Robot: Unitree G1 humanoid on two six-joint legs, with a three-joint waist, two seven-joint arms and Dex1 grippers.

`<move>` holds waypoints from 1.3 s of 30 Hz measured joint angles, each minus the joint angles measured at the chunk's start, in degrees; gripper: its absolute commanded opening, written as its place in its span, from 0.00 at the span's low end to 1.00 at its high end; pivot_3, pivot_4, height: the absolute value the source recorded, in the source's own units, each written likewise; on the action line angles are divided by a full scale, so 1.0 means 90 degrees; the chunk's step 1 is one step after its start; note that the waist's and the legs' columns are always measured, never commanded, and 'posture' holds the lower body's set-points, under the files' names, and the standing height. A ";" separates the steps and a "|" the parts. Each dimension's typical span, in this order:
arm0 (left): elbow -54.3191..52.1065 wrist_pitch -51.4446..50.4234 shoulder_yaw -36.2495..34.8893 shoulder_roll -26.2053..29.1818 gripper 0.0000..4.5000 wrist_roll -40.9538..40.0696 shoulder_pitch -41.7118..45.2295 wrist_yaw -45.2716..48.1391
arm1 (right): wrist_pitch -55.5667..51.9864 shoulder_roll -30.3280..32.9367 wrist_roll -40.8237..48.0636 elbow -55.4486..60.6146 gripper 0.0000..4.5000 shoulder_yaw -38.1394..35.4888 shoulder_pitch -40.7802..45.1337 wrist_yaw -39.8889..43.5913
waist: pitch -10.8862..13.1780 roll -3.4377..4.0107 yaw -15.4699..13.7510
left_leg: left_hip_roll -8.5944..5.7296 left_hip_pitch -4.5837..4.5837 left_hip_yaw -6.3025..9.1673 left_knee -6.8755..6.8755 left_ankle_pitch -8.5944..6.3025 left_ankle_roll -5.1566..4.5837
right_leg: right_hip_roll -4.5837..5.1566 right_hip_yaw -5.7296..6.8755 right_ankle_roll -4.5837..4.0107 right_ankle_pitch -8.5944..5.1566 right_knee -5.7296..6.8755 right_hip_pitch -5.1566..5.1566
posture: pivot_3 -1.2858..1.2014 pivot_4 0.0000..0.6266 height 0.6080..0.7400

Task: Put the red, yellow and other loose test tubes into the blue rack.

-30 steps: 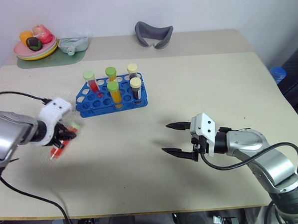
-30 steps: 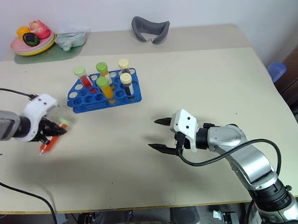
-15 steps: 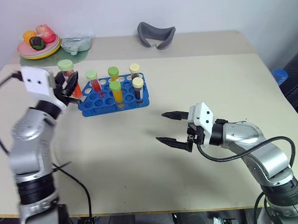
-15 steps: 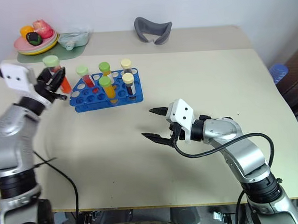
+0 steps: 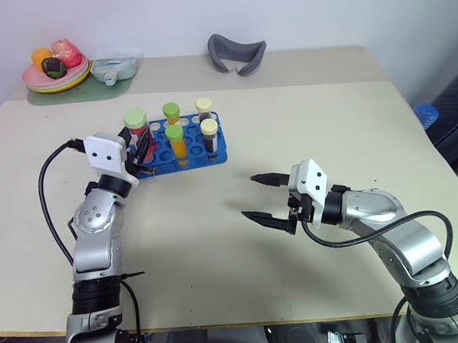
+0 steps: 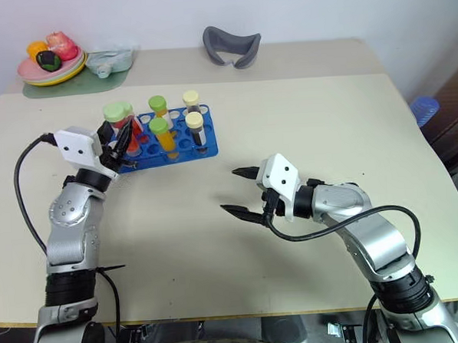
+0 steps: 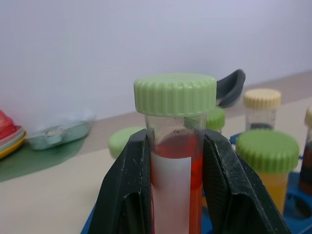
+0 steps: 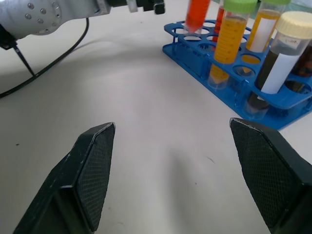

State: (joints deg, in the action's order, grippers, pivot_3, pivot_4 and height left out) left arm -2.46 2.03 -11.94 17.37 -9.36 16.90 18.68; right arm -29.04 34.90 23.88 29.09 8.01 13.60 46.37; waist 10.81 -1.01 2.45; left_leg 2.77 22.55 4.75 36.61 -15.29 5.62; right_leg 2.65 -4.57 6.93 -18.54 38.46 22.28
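My left gripper [image 5: 138, 148] is shut on a red test tube [image 7: 174, 163] with a light-green cap [image 5: 135, 117]. It holds the tube upright over the left end of the blue rack [image 5: 184, 160]. The tube's lower end [image 8: 194, 19] hangs right at the rack's corner holes; I cannot tell whether it is inside one. Several capped tubes stand in the rack, among them a yellow one [image 5: 177, 143] and a dark one [image 5: 209, 138]. My right gripper [image 5: 249, 196] hovers open over bare table, right of and nearer than the rack, with nothing between its fingers [image 8: 92, 170].
A plate of toy food [image 5: 55, 73] on a green mat and a pale dish [image 5: 113, 68] sit at the back left. A grey curved object [image 5: 236, 52] lies at the back middle. A black cable [image 5: 50, 196] loops beside my left arm.
My left arm has swung up and right from the table's left front to the rack, turning the red tube from tilted to upright. The right gripper has stayed in place, open.
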 measured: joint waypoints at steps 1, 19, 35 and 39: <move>0.0086 0.0085 -0.0002 0.0000 0.18 0.0001 0.0000 -0.0011 | -0.0010 0.0000 0.0000 0.0006 0.86 0.0000 -0.0005 -0.0006 | 0.0000 0.0000 0.0001 | 0.0000 0.0000 0.0000 0.0001 0.0000 0.0000 | 0.0000 0.0000 0.0000 0.0000 0.0000 -0.0001 | 0.52 0.24 1.00; 0.0634 0.0441 0.0079 -0.0290 0.18 -0.0136 0.0033 -0.0008 | -0.0049 -0.0008 0.0000 0.0011 0.86 0.0002 0.0003 -0.0040 | 0.0000 0.0001 -0.0005 | 0.0000 -0.0003 0.0000 0.0000 0.0000 0.0000 | 0.0000 0.0000 0.0000 0.0000 -0.0002 -0.0005 | 0.52 0.24 1.00; 0.0063 0.0017 -0.0140 -0.0097 0.90 -0.0682 -0.0416 0.0099 | -0.0043 -0.0011 0.0004 0.0007 0.86 -0.0007 -0.0010 -0.0025 | 0.0000 0.0001 0.0012 | 0.0001 -0.0004 0.0001 -0.0006 0.0000 0.0000 | -0.0001 0.0000 0.0000 0.0000 -0.0001 -0.0002 | 0.52 0.24 1.00; -0.0860 -0.0706 -0.0673 0.0573 0.90 -0.1292 -0.1004 0.0300 | -0.0023 0.0087 0.0021 -0.0087 0.86 -0.0266 0.0000 0.0109 | 0.0001 0.0002 0.0010 | 0.0001 -0.0006 0.0001 -0.0010 0.0000 0.0000 | 0.0000 -0.0001 0.0000 -0.0001 -0.0006 -0.0005 | 0.52 0.24 1.00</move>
State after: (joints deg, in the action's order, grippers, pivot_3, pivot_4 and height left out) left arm -10.20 -4.33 -17.99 22.52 -20.98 7.86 21.38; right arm -29.24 35.69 24.06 28.31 5.62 13.59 47.35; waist 10.81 -1.00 2.54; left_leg 2.78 22.50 4.76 36.51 -15.29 5.62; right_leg 2.64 -4.58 6.93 -18.55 38.41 22.23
